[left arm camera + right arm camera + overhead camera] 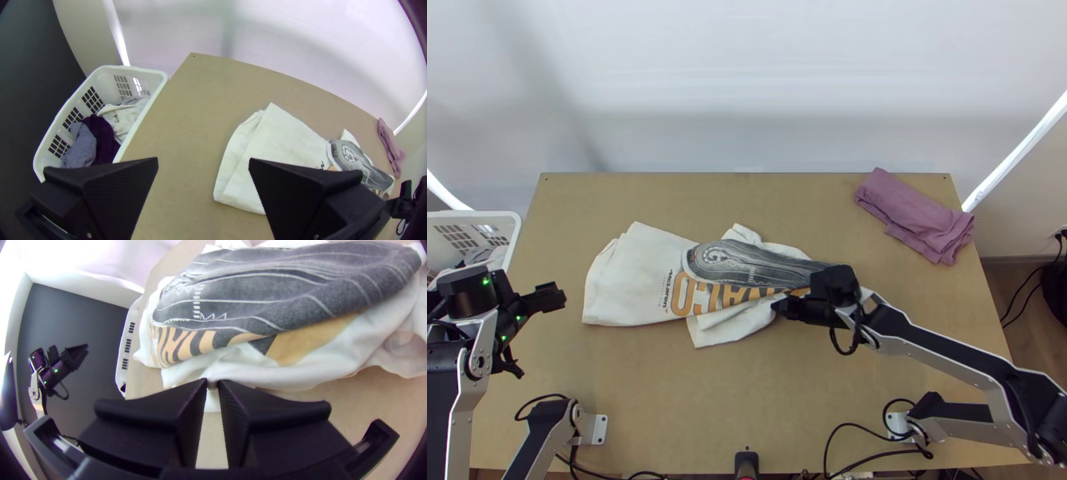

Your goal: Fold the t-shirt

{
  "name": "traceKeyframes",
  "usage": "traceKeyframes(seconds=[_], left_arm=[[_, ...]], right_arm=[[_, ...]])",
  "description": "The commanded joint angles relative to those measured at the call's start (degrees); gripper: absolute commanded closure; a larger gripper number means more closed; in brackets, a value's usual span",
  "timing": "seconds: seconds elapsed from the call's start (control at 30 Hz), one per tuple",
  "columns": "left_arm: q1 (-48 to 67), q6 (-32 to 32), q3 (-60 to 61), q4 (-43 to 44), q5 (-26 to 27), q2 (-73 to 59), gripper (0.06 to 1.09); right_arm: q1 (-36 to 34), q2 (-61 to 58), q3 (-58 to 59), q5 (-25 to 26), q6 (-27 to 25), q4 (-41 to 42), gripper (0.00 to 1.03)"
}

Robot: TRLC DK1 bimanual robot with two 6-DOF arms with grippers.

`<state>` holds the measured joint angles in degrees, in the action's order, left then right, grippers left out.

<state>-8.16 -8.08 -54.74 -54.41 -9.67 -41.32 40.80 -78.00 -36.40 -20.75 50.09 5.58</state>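
The white t-shirt (635,280) lies bunched lengthwise across the middle of the table, its dark grey and orange print partly folded over. In the top view my right gripper (779,306) is at its near edge, right of centre; in the right wrist view the right gripper (213,383) is shut on a small pinch of the white cloth (284,373). Above the table's left side, my left gripper (531,332) stands open and holds nothing. The left wrist view shows the left gripper (203,162) with fingers wide apart, the shirt (284,138) lying beyond them.
A folded mauve cloth (915,212) lies at the table's far right corner. Beside the table's left edge stands a white basket (160,76) with grey, purple and white clothes in it. Bare tabletop (691,400) stretches between the shirt and the near edge.
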Motion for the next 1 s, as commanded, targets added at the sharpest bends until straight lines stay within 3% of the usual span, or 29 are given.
traceKeyframes(seconds=[0.0, 0.27, 0.57, 0.73, 0.97], left_arm=[[-0.4, -0.1, 1.0, 0.5, 0.2, -0.6, 0.10], [-0.2, 0.1, 1.0, 1.8, 0.3, -1.9, 0.10], [5.3, 0.2, 3.4, 1.3, 0.3, -6.1, 0.10], [10.1, 2.7, 7.2, -1.1, 7.7, -10.3, 0.10], [18.2, 7.7, 12.4, 2.6, 6.8, -18.6, 0.10]], right_arm=[[-0.4, 3.3, 1.1, 1.5, -1.4, 1.7, 1.00], [-6.4, 3.3, -3.1, 4.9, -1.5, 2.3, 1.00], [-12.0, 2.4, -8.6, 5.4, -1.5, 3.4, 1.00], [-12.8, 1.8, -10.7, 6.1, -1.5, 3.4, 1.00], [-11.8, 1.7, -11.3, 8.1, -1.5, 3.4, 1.00]])
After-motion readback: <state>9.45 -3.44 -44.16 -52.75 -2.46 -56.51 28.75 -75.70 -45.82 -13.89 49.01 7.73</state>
